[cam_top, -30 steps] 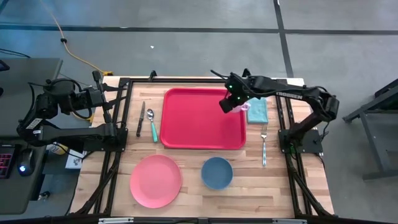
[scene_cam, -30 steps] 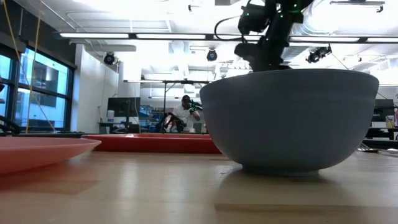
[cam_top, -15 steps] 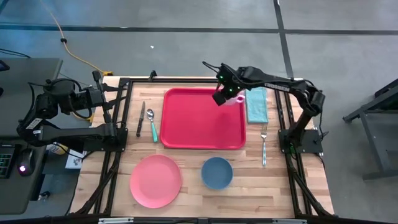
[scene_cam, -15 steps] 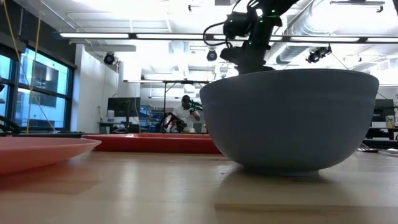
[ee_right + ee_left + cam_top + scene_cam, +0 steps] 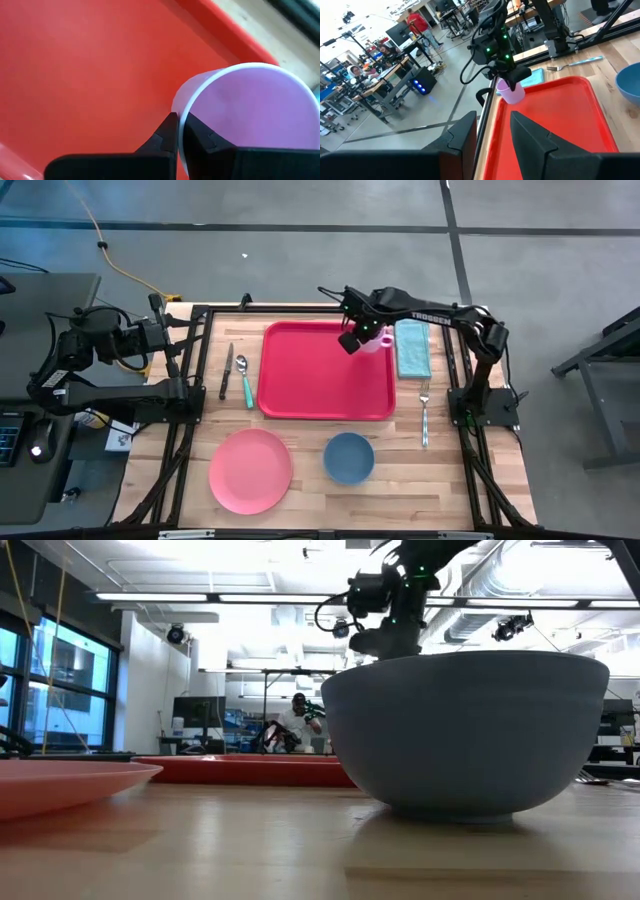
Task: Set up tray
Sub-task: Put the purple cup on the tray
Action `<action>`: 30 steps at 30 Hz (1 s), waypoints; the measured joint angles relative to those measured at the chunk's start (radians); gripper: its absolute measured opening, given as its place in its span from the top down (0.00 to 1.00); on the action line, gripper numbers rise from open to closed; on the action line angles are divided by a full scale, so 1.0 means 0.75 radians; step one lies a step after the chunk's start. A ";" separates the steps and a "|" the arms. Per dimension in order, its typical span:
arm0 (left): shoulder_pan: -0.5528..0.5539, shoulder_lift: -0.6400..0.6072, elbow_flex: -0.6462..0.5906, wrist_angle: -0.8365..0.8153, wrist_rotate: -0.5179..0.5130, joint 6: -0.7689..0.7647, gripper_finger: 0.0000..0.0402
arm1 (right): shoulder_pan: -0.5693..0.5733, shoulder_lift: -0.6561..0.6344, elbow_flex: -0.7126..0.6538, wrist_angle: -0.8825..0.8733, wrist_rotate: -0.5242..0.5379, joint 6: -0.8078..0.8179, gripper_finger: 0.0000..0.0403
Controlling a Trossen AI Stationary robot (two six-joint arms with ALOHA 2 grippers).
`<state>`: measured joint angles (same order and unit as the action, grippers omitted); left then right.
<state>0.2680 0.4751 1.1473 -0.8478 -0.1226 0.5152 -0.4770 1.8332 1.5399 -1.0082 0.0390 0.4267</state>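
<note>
Red tray (image 5: pixel 325 375) lay mid-desk, nothing resting inside. Right tool (image 5: pixel 366 338) hung over its far right corner, pinching a lilac cup's (image 5: pixel 245 120) rim. Teal cloth (image 5: pixel 412 348) just beside. Left tool (image 5: pixel 492 137) parked off-desk, half spread.

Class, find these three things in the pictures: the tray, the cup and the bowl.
tray (image 5: pixel 320 380), high view, bare middle of its floor
cup (image 5: pixel 250 117), right wrist view, inside of its open mouth
bowl (image 5: pixel 349 458), high view, centre of its inside
</note>
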 joint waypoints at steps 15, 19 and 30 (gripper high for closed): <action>0.000 0.000 0.000 0.000 -0.004 0.000 0.62 | 0.000 0.001 -0.086 0.144 -0.041 0.021 1.00; 0.000 0.000 0.000 0.000 -0.004 0.000 0.62 | -0.006 0.001 -0.086 0.141 -0.041 0.017 1.00; 0.000 0.000 0.000 0.000 -0.004 0.000 0.62 | -0.010 0.001 -0.086 0.139 -0.039 0.014 1.00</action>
<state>0.2684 0.4751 1.1473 -0.8481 -0.1253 0.5152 -0.4846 1.8339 1.4757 -0.9039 0.0096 0.4370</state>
